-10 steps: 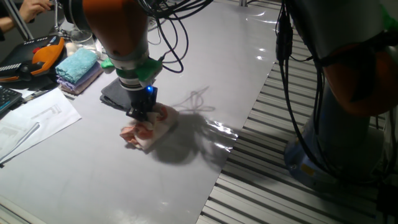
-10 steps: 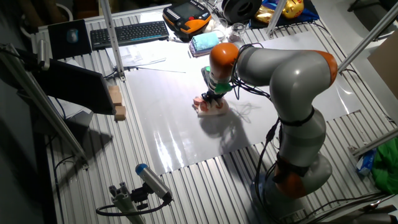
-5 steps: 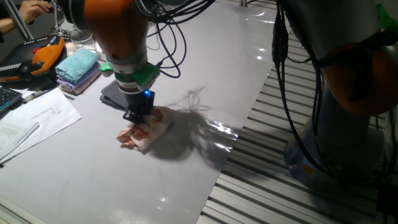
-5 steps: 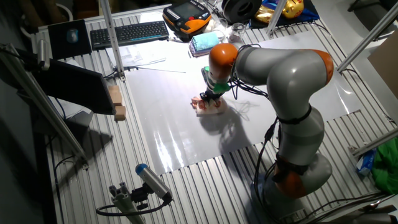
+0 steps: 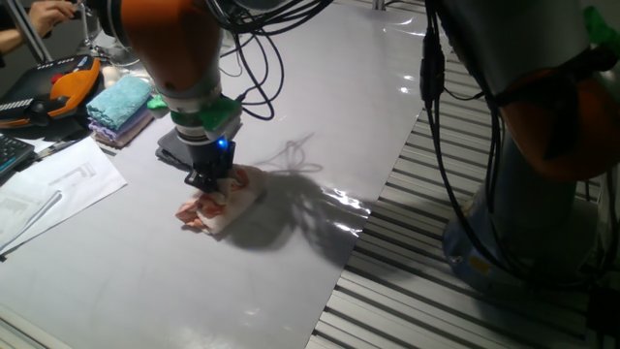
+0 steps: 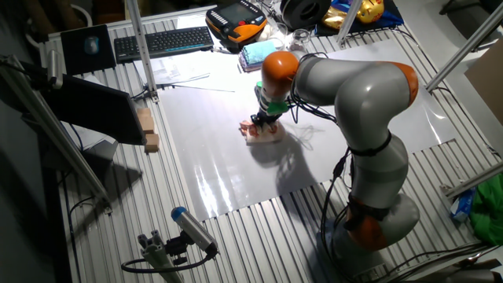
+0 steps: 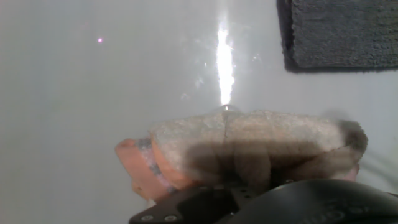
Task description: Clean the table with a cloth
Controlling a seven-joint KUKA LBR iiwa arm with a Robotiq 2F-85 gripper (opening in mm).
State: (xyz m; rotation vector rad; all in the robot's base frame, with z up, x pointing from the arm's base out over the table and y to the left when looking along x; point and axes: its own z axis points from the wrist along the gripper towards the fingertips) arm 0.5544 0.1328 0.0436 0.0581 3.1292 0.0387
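At the upper left of the one fixed view a teal towel (image 5: 120, 100) sat stacked at the bench (image 5: 320, 107) edge, with a sheet of paper (image 5: 48, 189) below it at the left. Just right of the towel a dark cloth (image 5: 172, 147) lay flat. Left of frame centre, the end effector (image 5: 209, 184) pointed straight down, pinching the cloth (image 5: 215, 201) and pressing it onto the bench.

Over the last second the cloth and end effector had slid a little toward the left of the frame, with the arm's shadow trailing to the right. In the other fixed view the same drift showed, the cloth (image 6: 262, 134) having crept left under the end effector (image 6: 262, 126). That read as a wiping stroke under way, with contact kept throughout.

In the hand view the cloth (image 7: 249, 146) bunched just ahead of the end effector's dark body at the bottom, the bench (image 7: 93, 93) glossy beyond it, and the dark cloth (image 7: 342, 31) in the upper right corner. Most of the bench looked still unwiped, so I judged the task early to midway.
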